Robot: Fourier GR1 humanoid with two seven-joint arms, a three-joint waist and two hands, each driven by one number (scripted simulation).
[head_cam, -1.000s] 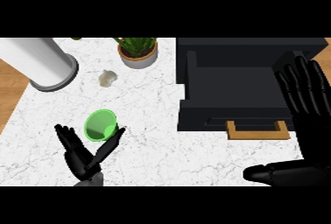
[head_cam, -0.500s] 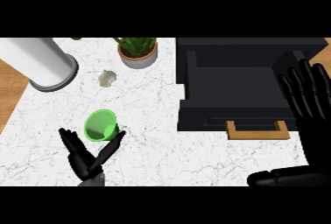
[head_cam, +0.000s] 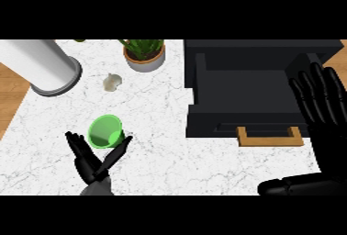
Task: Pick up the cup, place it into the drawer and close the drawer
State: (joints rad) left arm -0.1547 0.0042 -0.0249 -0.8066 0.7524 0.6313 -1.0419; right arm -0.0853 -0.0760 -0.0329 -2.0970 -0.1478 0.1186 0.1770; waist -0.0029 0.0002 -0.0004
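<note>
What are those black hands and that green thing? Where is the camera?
The camera sits in a robot's head, looking down at a marble counter. The black shapes are the robot's own hands. Its left hand is open, with the green cup between thumb and fingers, not gripped. Its right hand rests open at the edge. The black box is a drawer with a wooden handle, pulled open. There is also a potted plant, a white cylinder and a small grey object.

Two glossy black hands, left hand (head_cam: 92, 158) slim above a grey wrist, right hand (head_cam: 324, 103) large with segmented fingers
</note>
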